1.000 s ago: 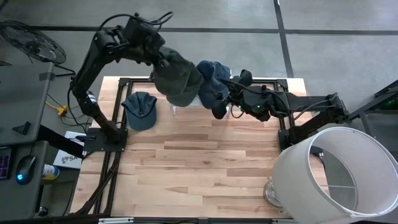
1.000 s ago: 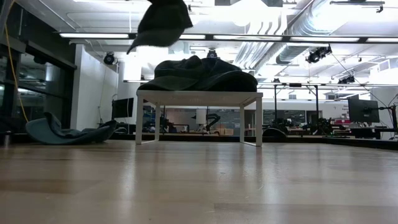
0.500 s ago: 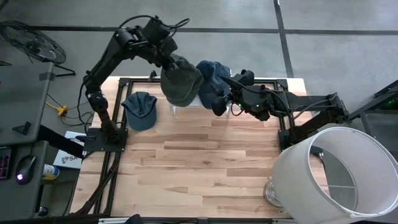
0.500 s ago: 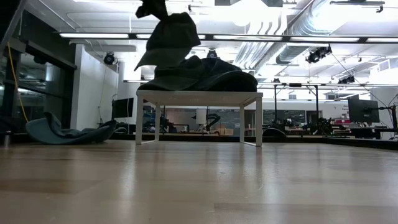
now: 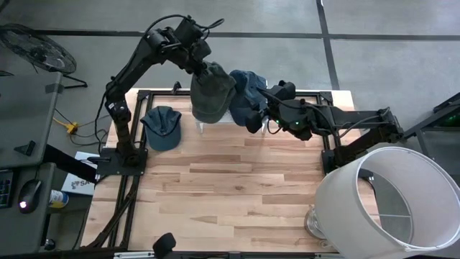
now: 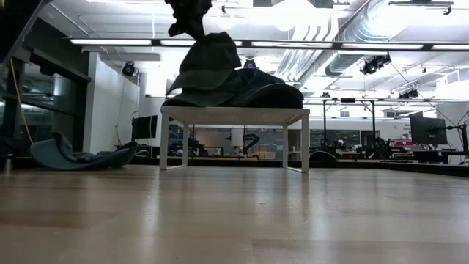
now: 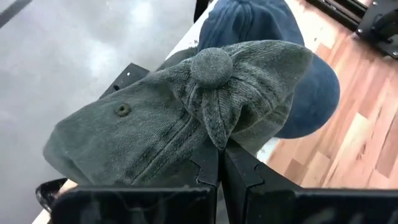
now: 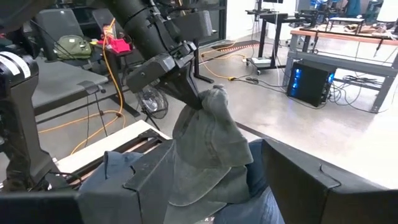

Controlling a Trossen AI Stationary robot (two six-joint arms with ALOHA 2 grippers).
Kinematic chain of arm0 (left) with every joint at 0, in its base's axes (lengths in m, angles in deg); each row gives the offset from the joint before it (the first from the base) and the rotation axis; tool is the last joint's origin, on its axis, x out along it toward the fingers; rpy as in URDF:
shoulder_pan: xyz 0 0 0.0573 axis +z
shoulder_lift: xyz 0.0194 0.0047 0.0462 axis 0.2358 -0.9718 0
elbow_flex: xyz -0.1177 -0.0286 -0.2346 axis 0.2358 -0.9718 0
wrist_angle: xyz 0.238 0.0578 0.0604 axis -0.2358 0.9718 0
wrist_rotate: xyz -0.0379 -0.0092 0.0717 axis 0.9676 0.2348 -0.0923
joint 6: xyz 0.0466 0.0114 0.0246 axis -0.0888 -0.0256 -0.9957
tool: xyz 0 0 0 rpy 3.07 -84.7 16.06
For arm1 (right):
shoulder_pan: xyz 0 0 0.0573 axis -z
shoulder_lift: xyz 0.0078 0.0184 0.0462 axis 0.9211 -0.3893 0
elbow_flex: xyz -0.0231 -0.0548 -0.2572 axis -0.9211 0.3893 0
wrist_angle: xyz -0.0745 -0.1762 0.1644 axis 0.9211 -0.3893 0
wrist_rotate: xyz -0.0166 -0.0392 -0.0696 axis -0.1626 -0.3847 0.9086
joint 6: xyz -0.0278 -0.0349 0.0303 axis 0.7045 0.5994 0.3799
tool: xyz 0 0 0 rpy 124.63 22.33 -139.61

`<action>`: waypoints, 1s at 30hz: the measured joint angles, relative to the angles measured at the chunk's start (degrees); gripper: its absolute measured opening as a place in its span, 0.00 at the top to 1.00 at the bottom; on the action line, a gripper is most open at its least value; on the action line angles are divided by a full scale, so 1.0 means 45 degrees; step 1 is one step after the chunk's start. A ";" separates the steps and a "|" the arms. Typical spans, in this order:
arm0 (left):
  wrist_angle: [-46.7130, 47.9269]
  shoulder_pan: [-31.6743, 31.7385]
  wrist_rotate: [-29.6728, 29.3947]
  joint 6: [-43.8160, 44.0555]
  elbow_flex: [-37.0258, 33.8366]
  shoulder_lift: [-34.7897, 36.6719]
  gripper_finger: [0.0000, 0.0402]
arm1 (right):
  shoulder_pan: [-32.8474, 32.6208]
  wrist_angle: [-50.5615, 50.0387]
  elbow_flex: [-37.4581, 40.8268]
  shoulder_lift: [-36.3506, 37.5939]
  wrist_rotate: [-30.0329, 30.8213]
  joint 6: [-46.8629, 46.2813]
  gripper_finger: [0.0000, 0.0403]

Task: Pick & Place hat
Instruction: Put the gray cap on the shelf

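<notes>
On my screens the wooden table fills most of the high view. A big white lampshade-like cylinder overlaps its right near corner. At the far edge stands a small white stand, seen level in the low view.

The left arm reaches from its base at the table's left edge to the far side. The right arm extends from the right toward the stand.

The grey-green hat hangs from the left gripper, whose fingers are pinched together on a fold of cloth just beside the crown button. In the low view the hat's lower edge meets the dark hats piled on the stand. A blue hat lies on that pile just beside it, partly under it.

The right gripper sits at the blue hat with its fingers partly open, gripping nothing that I can see; it stands close on the right of the hanging hat.

A third hat, teal, lies flat on the table's left, well apart from the stand.
</notes>
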 joint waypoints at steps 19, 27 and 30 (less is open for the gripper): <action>-0.0137 0.0338 0.0559 -0.0498 0.0005 -0.1272 1.00 | 0.0924 -0.0440 0.0000 -0.0248 -0.0347 -0.0074 0.43; -0.0175 0.0338 0.0598 -0.0515 0.0005 -0.1603 0.98 | 0.1112 -0.0445 0.0000 -0.0248 -0.0559 -0.0069 0.43; -0.0408 0.0251 0.0672 -0.0511 0.0005 -0.1598 0.94 | 0.1107 -0.0465 0.0000 -0.0248 -0.0567 -0.0069 0.43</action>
